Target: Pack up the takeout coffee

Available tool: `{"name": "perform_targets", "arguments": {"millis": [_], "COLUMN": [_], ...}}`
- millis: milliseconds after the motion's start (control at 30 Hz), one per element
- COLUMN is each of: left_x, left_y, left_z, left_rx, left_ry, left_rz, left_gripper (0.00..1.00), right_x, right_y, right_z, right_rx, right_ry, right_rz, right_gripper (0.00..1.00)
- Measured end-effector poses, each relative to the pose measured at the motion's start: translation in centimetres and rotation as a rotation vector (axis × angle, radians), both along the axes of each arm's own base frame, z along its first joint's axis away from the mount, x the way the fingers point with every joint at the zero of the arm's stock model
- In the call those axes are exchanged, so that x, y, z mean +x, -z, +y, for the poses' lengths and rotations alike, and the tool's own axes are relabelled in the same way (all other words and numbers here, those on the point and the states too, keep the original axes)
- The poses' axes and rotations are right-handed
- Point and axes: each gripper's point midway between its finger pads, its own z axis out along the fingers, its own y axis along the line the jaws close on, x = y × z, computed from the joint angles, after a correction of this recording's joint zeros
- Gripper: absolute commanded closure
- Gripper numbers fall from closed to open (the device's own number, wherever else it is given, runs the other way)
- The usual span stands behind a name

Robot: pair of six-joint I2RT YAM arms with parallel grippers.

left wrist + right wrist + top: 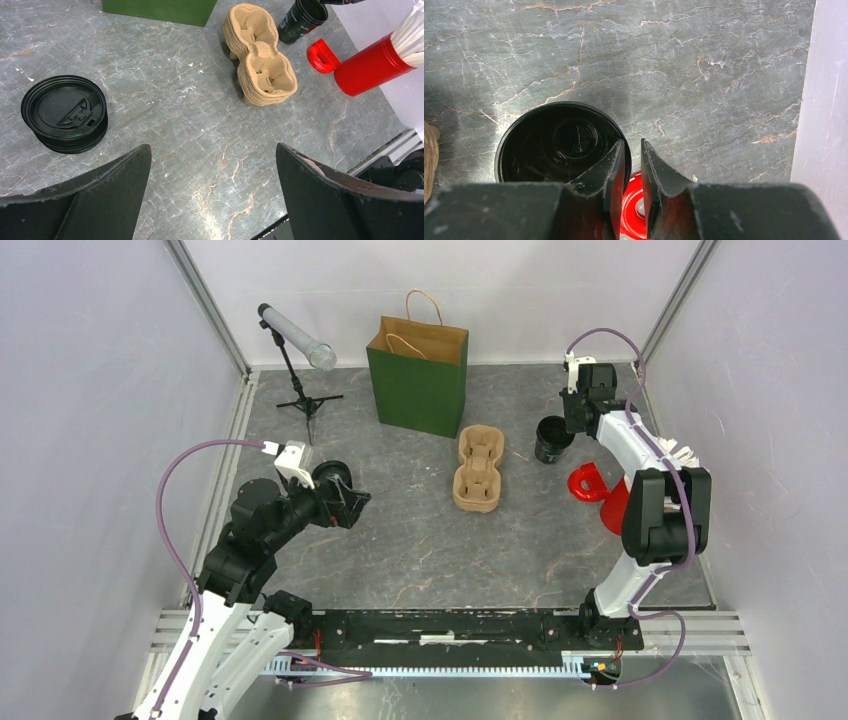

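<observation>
**Right jaws are closing on the rim of the open cup; no lidded coffee is in view**

The only cup to see is a black cup [559, 142] without a lid. It stands at 2 o'clock from the cardboard cup carrier [478, 470], which lies near the middle of the tabletop [420, 550]. I judge that this cup is to become the takeout coffee. The stack of black lids [64, 114] lies well apart, at 9 o'clock from the carrier.

The step in hand looks like gripping the cup to bring it to a hole of the carrier. To do it well, the cup should travel upright, because a pinch on one side of the rim lets it swing. It should pass clear of the red straw holder [365, 67], which stands near the cup at its 5 o'clock. Over a hole it should go straight down, so that the light carrier does not slide.

The right gripper [633, 145] has its jaws nearly together. One finger is inside the cup and one outside, closing on the wall between them. Whether the cup's bottom touches the tabletop, I cannot tell.

The left gripper [214, 150] has its jaws spread wide. It holds nothing and hangs above the tabletop near the lids.
</observation>
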Motion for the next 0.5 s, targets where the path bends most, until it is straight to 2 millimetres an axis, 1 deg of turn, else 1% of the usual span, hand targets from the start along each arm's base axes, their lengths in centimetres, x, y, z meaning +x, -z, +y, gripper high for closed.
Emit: {"name": "perform_targets", "arguments": {"millis": [200, 367, 433, 500], "left_x": [0.00, 0.00, 0.00, 0.00], "left_y": [0.01, 0.01, 0.01, 0.01], "left_z": [0.00, 0.00, 0.00, 0.00], "left_rx": [0.000, 0.000, 0.000, 0.000], "left_ry": [0.000, 0.000, 0.000, 0.000], "left_rz": [0.000, 0.000, 0.000, 0.000], "left_gripper": [0.00, 0.00, 0.00, 0.00], "right_x": [0.02, 0.01, 0.02, 0.03], "right_y": [0.57, 0.58, 0.57, 0.57], "right_z": [0.06, 0.07, 0.07, 0.09], "right_rx": [0.003, 0.003, 0.003, 0.003], "right_ry": [-0.003, -0.004, -0.005, -0.007], "right_rz": [0.013, 0.014, 0.013, 0.013], "right_gripper": [0.79, 0.85, 0.90, 0.92]}}
